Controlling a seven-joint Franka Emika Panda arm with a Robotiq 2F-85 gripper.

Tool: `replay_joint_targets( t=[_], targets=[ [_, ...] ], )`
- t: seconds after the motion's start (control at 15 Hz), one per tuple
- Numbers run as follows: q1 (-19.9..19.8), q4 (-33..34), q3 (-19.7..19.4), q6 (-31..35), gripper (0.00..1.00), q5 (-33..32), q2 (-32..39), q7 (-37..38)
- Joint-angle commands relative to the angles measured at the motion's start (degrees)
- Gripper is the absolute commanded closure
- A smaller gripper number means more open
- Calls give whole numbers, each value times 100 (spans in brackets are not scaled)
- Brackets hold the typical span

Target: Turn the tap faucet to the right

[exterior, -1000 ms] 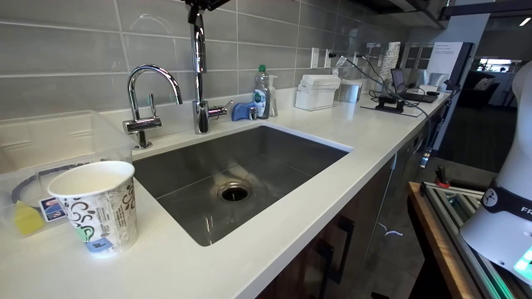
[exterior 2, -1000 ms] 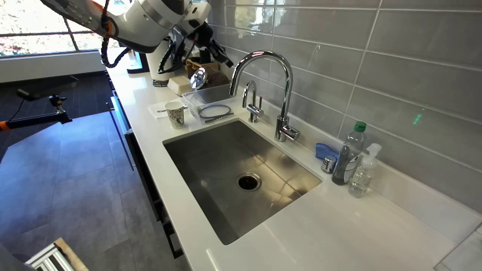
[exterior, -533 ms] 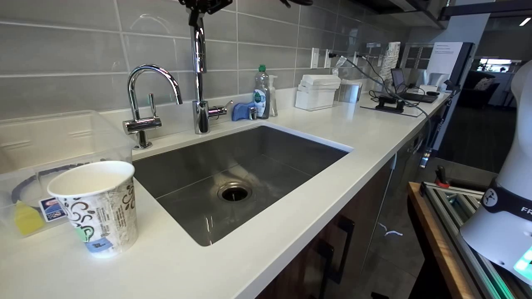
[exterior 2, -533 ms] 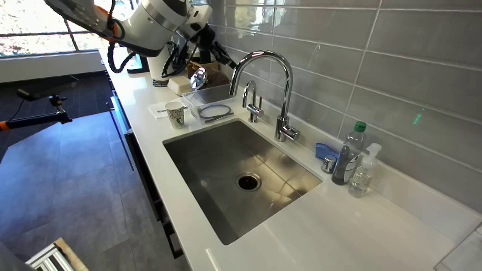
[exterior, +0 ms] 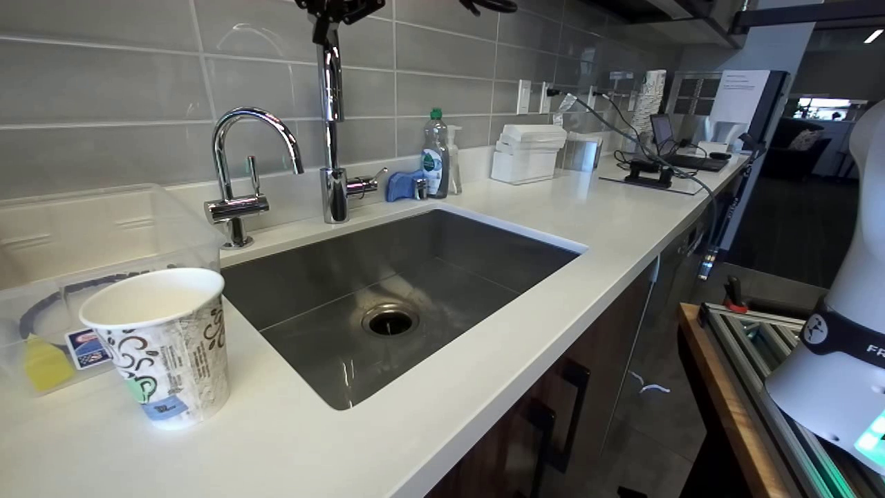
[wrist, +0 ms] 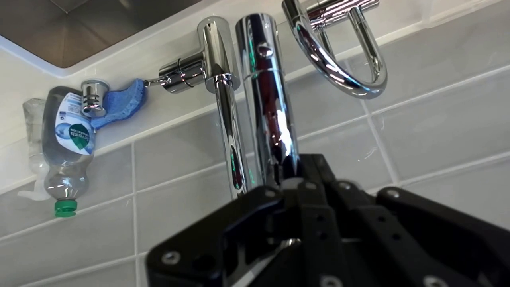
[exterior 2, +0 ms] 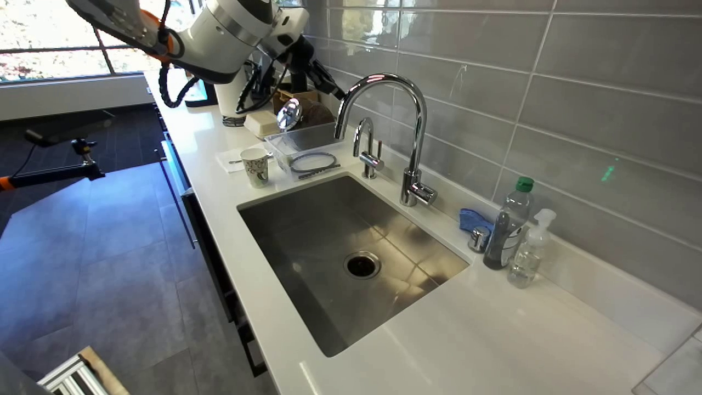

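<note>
The tap faucet (exterior 2: 420,126) is a tall chrome gooseneck behind the sink. Its arch leans over the sink in an exterior view; its upper part is covered or cut off in an exterior view (exterior: 332,83). Its spout fills the middle of the wrist view (wrist: 271,99). My gripper (exterior 2: 342,95) is at the outer side of the spout's arch, high above the counter. In the wrist view the fingers (wrist: 316,165) are together with nothing between them, right beside the spout; they look to touch it, but contact is hard to tell. The gripper also shows at the top (exterior: 323,31).
A shorter chrome tap (exterior 2: 369,162) stands beside the faucet, under the gripper. The sink (exterior 2: 307,269) lies in front. A soap bottle (exterior 2: 507,230), pump bottle (exterior 2: 528,257) and blue sponge (exterior 2: 471,219) stand along the tiled wall. A paper cup (exterior 2: 255,167) and clear bin (exterior 2: 282,160) are beyond.
The gripper has moved a little toward the faucet and now overlaps the edge of the spout's arch in an exterior view. The faucet has not visibly turned.
</note>
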Motion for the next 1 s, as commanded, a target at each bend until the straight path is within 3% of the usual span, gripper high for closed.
replay_joint_targets(
  t=[0.0,0.6,0.93],
  targets=[
    [65,50,-116,52,100,-164,120,81],
    [40,73,-220,292,100,-640,244,136],
    [57,133,-297,-173,100,-660,169,70]
  ],
)
